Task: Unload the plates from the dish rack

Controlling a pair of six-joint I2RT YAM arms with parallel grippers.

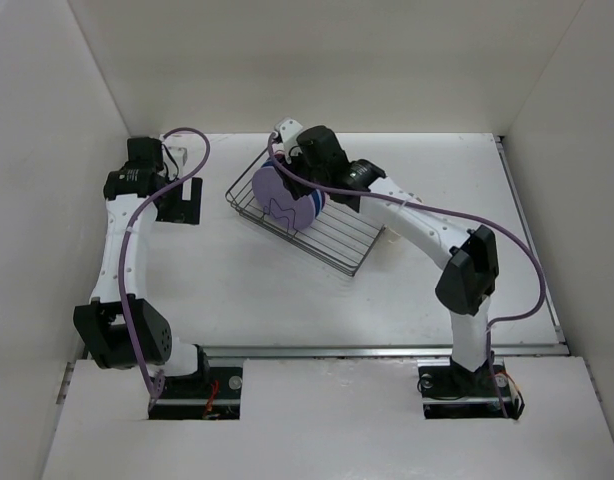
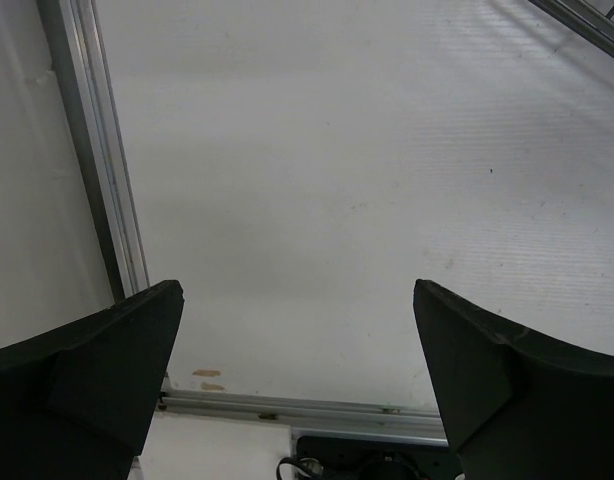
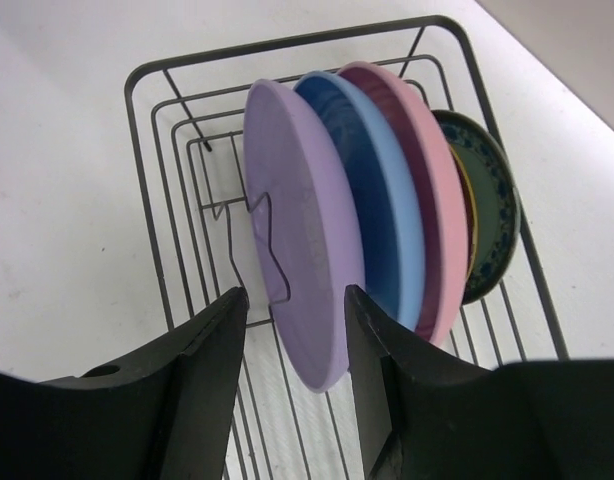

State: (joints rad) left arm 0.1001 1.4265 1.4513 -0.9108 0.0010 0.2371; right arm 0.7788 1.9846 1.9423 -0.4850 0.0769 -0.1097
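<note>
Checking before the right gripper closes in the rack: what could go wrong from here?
1. The lavender plate stands tight against the blue plate; one finger of the open right gripper could catch both or shove the stack.
2. The wavy wire divider crosses the lavender plate's face near the other finger; pinching the wire might drag the dish rack.
3. A grip on the rim alone may let the plate swing or slip.

Overhead and near right wrist: same dish rack
</note>
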